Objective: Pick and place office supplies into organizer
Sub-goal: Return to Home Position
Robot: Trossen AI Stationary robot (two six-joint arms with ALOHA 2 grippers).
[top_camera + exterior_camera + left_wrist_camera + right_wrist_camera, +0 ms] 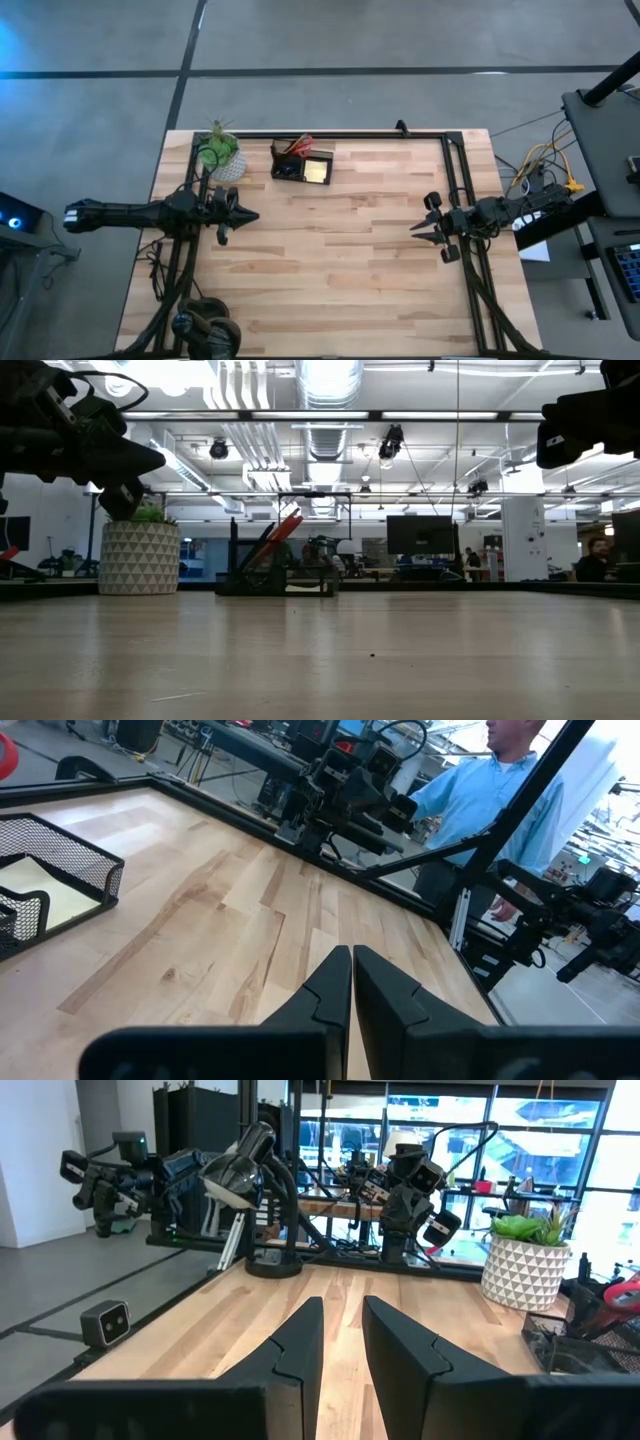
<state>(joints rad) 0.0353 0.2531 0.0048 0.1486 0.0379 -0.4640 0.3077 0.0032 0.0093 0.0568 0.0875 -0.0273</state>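
The organizer [276, 172] sits at the desk's [350, 260] far edge, just right of the plant pot [229, 166], holding scissors [299, 146] and a yellow pad [319, 171]. The left claw [247, 214] hangs pressed together at the left. The right claw [420, 226] hangs slightly apart at the right. Both are empty.

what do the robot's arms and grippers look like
The left arm and right arm are dark, slim and jointed. The left gripper and right gripper are black, each with two flat angular fingers tapering to points. Some yellow cables trail near the right arm's base.
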